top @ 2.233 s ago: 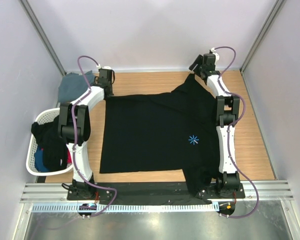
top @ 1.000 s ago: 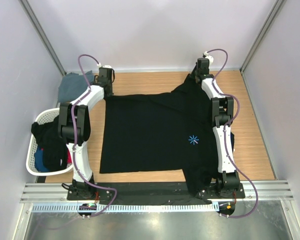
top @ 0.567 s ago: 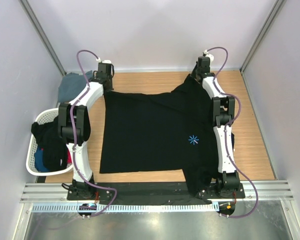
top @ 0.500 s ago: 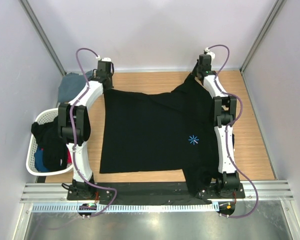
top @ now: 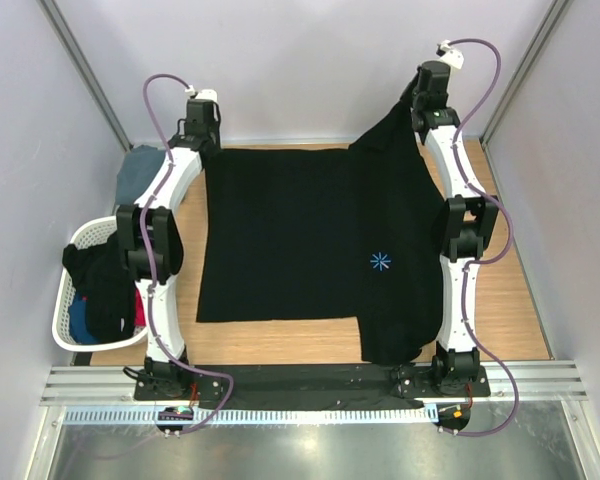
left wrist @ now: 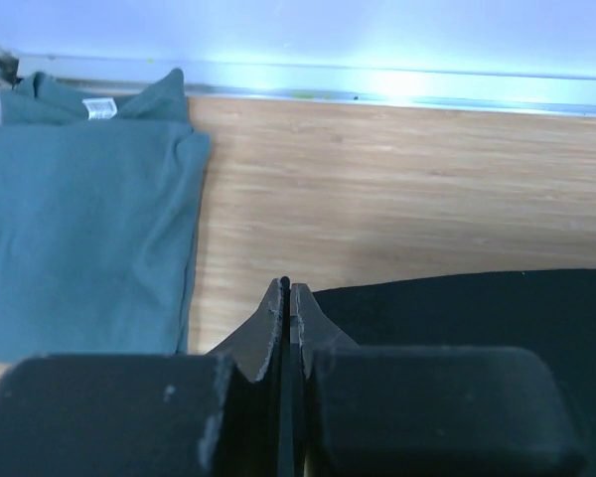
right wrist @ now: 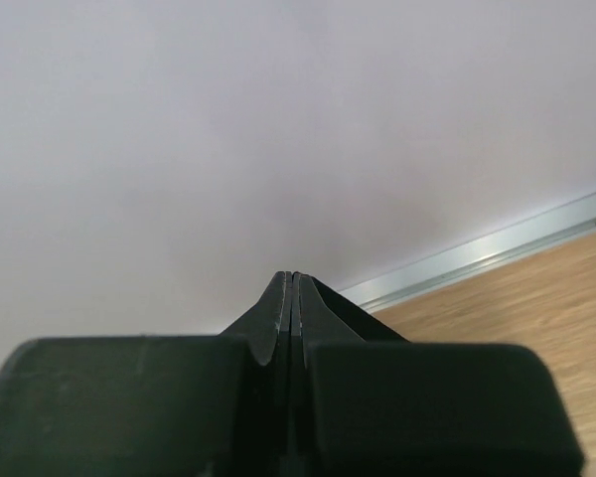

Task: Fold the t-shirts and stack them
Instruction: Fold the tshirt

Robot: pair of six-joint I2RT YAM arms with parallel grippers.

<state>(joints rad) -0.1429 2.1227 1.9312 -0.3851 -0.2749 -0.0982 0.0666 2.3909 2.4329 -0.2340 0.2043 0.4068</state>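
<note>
Black shirt [top: 280,240] lies spread on the table [top: 500,280], starburst mark [top: 380,262] facing up on its right half, near hem close to the arm bases. Left gripper [left wrist: 285,288] sits at the far-left corner of the shirt, jaws pressed together with black cloth pinched between them. Right gripper [right wrist: 291,278] is also clamped tight, black cloth at its tip; in the top view it hangs high near the back wall with the shirt's far-right corner drawn up to it in a peak. Change over the last second or so: the right gripper, earlier low over that corner and partly open, has closed and risen, and both arms have reached farther back. The far edge, slack and slanted before, now runs level from the left grip, then bends up steeply to the right grip. Reading: the shirt is gripped at both far corners and stretched, likely ready for carrying the far edge toward the near hem as a first fold. Grey-blue shirt [left wrist: 79,238] rests folded at far left, apart from the black one. Laundry basket [top: 62,290] at left holds more clothes.
</note>
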